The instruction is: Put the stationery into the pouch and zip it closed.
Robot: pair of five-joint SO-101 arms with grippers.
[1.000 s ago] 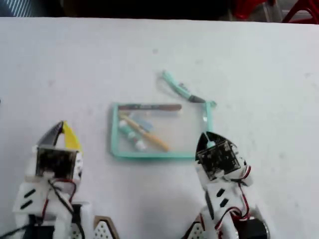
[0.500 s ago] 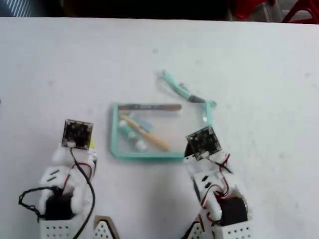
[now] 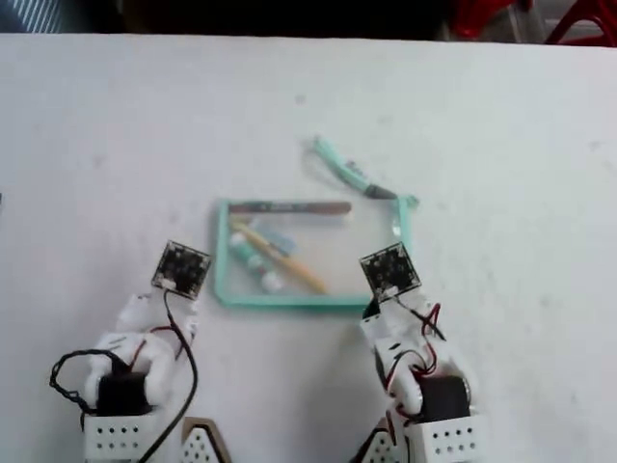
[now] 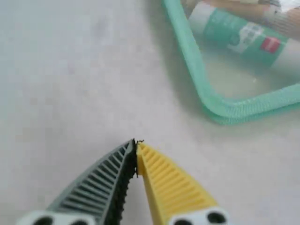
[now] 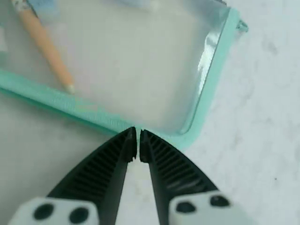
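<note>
zip step in hand; stationery sits inside the pouch (image 3: 289,301), both tools empty.

the pouch lies flat mid-bench (image 3: 501,125), with the pencil (image 3: 289,262) and glue stick (image 4: 234,33) showing through its clear face. the teal strap (image 3: 337,169) trails off the pouch's far right corner, where the zip pull seems to be; you cannot tell from here whether the zip along the far edge is open. your left tool (image 4: 136,143) has its jaws together, gripping nothing, just off the pouch's near left corner. your right tool (image 5: 137,131) is likewise closed on nothing, its tips at the pouch's near edge towards the right corner. judgement: loading looks done. next you need one tool to pin the pouch and the other to open, take the pull by the strap, and draw it along the far edge.
</note>
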